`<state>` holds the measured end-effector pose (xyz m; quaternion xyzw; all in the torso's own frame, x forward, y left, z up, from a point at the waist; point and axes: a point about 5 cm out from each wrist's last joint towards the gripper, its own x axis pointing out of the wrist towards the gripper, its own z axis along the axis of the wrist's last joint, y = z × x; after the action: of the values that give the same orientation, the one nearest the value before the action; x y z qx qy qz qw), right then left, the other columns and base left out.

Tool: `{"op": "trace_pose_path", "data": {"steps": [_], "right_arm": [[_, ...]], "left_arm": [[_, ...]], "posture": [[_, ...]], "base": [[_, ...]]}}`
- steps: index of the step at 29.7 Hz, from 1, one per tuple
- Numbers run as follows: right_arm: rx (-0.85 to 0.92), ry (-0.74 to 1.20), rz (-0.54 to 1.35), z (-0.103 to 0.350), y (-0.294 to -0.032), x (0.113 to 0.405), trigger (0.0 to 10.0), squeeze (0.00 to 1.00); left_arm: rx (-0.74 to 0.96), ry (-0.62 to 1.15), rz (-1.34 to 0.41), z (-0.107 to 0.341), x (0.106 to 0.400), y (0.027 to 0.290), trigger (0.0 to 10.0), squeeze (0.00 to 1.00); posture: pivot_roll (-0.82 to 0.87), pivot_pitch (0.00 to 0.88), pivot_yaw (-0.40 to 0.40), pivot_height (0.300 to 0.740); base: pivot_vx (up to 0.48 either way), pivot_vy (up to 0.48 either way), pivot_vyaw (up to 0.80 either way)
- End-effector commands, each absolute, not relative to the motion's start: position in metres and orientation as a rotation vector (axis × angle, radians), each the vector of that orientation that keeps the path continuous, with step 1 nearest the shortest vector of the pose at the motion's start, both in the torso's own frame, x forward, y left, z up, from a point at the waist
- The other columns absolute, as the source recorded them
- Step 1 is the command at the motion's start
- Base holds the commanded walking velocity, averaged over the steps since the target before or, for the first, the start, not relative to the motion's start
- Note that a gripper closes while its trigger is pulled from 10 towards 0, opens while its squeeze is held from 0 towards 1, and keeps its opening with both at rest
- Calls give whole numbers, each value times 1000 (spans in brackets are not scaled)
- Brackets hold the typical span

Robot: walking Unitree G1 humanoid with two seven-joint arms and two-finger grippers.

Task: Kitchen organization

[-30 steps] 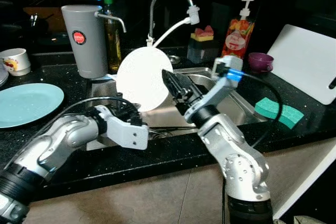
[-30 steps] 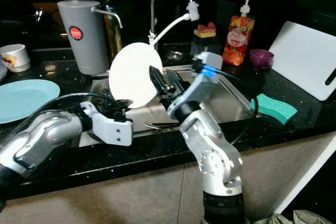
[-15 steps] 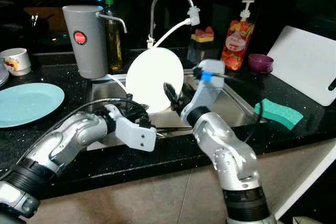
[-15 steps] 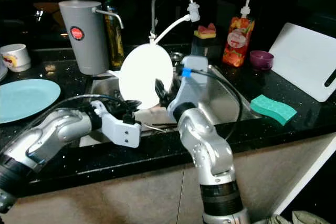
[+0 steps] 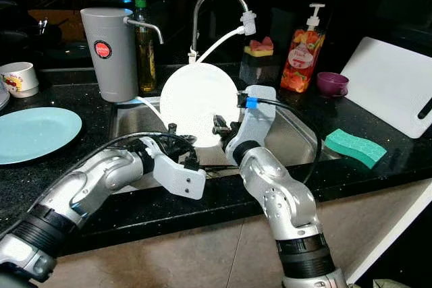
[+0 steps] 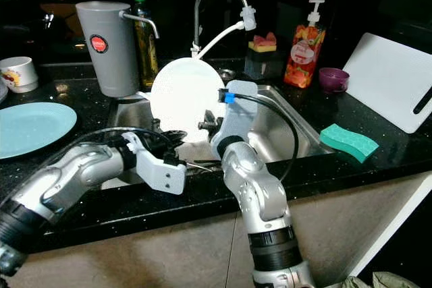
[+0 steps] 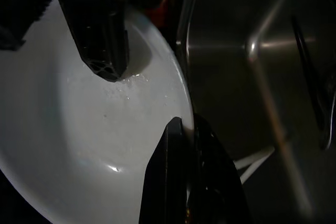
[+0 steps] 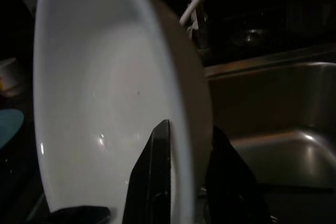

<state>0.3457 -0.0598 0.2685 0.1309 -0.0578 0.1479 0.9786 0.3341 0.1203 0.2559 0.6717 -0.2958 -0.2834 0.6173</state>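
White plate [image 5: 200, 104] upright over sink [image 5: 297, 141]; both grippers' fingers [image 8: 152, 182] clamped on rim; likely stiff, wet, slippery, fragile; best gripped at rim.

Round white ceramic plate [image 5: 199, 104], glossy and plain, held upright on edge above the stainless steel sink [image 5: 290, 136], broad face turned toward the camera. Clamped at the lower rim from both sides: left tool [image 7: 181, 145] pinching the edge with one black finger on each face, right tool [image 8: 181, 177] likewise straddling the rim. A few water droplets on the face near the left tool's fingertip. Slightly tilted back toward the faucet [image 5: 216, 5].
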Motion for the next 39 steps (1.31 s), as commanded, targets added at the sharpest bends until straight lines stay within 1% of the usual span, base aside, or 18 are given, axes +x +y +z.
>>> {"op": "trace_pose_path", "data": {"steps": [1,7,9,10,11,12,13,16,18,21,22,23,25,28,31,32,33,39], "right_arm": [[232,-69,249,256,-67,351,0,0],[236,-63,250,254,-66,352,0,0],[240,-58,260,253,-64,353,0,0],[240,-57,261,252,-64,353,0,0],[237,-55,250,251,-64,354,4745,0],[234,-53,242,251,-64,355,4745,0],[233,-52,234,250,-65,356,10000,0],[217,-58,200,248,-69,362,10000,0],[196,-53,177,245,-72,365,10000,0],[136,-30,103,237,-80,376,10000,0],[125,-23,91,234,-80,378,10000,0],[125,-23,91,234,-80,378,10000,0],[120,-24,103,232,-75,380,10000,1000],[141,-49,144,235,-68,378,10000,1000],[169,-87,170,241,-65,375,10000,1000],[193,-134,194,248,-63,372,10000,757],[218,-189,215,257,-62,369,10000,0],[278,-312,255,275,-67,357,10000,0]], "left_arm": [[1529,-704,-654,258,332,120,10000,1000],[1469,-689,-638,257,332,119,10000,1000],[1447,-667,-618,255,332,121,10000,0],[1442,-665,-616,255,332,121,10000,0],[1373,-660,-612,257,329,122,10000,0],[1324,-656,-611,259,327,123,10000,0],[1263,-651,-620,260,324,123,10000,0],[1044,-588,-654,266,314,127,10000,0],[978,-555,-682,266,310,128,10000,0],[654,-458,-738,268,296,129,10000,0],[509,-436,-694,271,298,130,10000,0],[509,-436,-694,271,298,130,10000,0],[399,-396,-570,273,310,138,10000,0],[296,-284,-355,270,331,159,10000,0],[241,-222,-278,266,337,168,10000,0],[184,-189,-223,265,340,176,10000,0],[120,-156,-190,265,339,181,10000,0],[26,-95,-124,267,334,185,10000,0]], "posture": [[139,45,-62,740],[139,49,-62,740],[144,57,-62,740],[144,57,-62,740],[146,64,-52,740],[146,64,-52,740],[146,64,-52,740],[147,70,-49,740],[147,70,-49,740],[158,79,-54,740],[158,79,-54,740],[158,79,-54,740],[158,79,-54,740],[158,79,-54,740],[162,85,-53,740],[158,86,-51,740],[158,86,-51,740],[150,90,-46,740]], "base": [[0,0,0],[0,0,0],[0,0,0],[0,0,0],[0,0,0],[0,0,0],[0,0,0],[0,0,0],[0,0,0],[0,0,0],[0,0,0],[0,0,0],[0,0,0],[0,0,0],[0,0,0],[0,0,0],[0,0,0],[0,0,0]]}}
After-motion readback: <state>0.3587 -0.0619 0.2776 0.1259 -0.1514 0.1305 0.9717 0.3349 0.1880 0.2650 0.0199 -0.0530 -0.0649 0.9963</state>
